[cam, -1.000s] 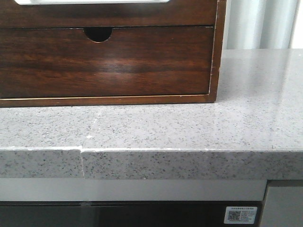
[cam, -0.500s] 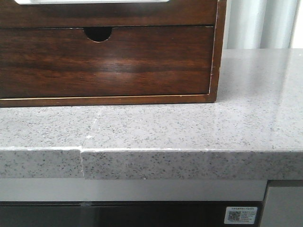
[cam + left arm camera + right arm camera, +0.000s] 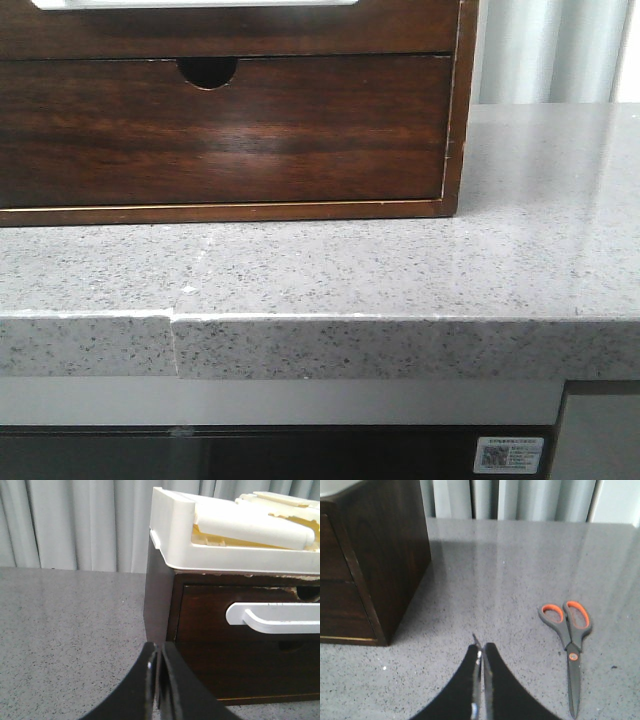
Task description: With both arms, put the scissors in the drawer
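The scissors (image 3: 570,635), grey with orange-lined handles, lie flat on the grey counter in the right wrist view, blades pointing toward the camera. My right gripper (image 3: 482,652) is shut and empty, beside the scissors and apart from them. The drawer (image 3: 250,30) is the upper dark-brown front of the wooden chest, with a pale patch along its upper edge. In the left wrist view the drawer (image 3: 210,615) carries a white handle (image 3: 280,617) and is closed. My left gripper (image 3: 159,652) is shut and empty before the chest's corner. Neither gripper shows in the front view.
A lower drawer front (image 3: 220,130) with a half-round notch sits under the upper one. A white tray (image 3: 172,540) holding pale objects rests on the chest. The speckled grey counter (image 3: 400,270) ends in a front edge; curtains hang behind.
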Tool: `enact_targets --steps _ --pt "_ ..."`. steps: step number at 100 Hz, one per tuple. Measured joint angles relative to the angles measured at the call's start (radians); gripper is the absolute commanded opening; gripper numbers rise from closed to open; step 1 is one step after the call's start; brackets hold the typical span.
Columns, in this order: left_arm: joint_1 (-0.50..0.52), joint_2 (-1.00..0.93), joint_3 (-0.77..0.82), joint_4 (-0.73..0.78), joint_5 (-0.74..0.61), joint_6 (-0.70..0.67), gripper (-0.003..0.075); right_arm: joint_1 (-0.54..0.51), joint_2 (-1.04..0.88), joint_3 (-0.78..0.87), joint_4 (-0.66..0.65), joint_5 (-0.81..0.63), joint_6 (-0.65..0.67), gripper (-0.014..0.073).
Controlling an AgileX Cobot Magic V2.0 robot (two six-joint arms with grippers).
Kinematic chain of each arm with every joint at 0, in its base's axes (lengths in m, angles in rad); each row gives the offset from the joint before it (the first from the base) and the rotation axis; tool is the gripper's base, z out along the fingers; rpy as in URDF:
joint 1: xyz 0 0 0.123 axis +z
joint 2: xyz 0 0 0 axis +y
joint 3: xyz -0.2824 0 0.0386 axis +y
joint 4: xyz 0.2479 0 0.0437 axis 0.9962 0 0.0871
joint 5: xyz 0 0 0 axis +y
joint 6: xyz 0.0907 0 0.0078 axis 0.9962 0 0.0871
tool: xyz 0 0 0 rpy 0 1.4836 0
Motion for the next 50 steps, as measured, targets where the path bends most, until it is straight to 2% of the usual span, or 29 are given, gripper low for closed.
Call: enact_targets --steps 50 --pt "0.000 0.009 0.000 -0.002 0.007 0.000 -0.0020 0.000 0.037 -0.004 -0.006 -0.002 0.000 -0.0069"
